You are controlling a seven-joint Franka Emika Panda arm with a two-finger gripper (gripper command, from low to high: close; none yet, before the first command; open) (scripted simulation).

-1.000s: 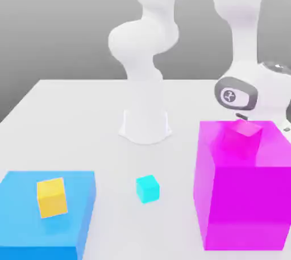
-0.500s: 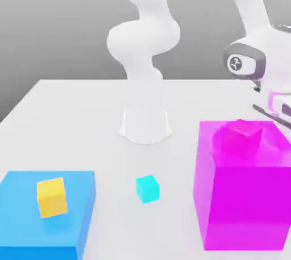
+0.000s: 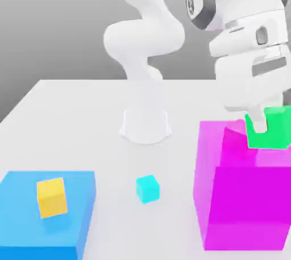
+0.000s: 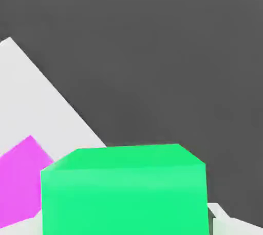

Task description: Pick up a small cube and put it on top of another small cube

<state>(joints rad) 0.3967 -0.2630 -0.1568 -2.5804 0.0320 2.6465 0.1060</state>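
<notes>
A magenta lump [image 3: 235,139] is sitting on the tall magenta box [image 3: 247,208], close to the green cube [image 3: 275,128]. A yellow cube [image 3: 52,198] is resting on the blue box [image 3: 20,210]; a cyan cube [image 3: 148,189] is lying on the table [image 3: 125,219] between the boxes. The gripper [image 4: 125,221] is pointing downward, clenching the green cube (contact with the box is hard to tell). The hand view is revealing a finger on either side.

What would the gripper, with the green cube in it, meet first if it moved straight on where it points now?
Probably the top of the big magenta box, met first by the green cube; depth is unclear, so it might pass beside it.
</notes>
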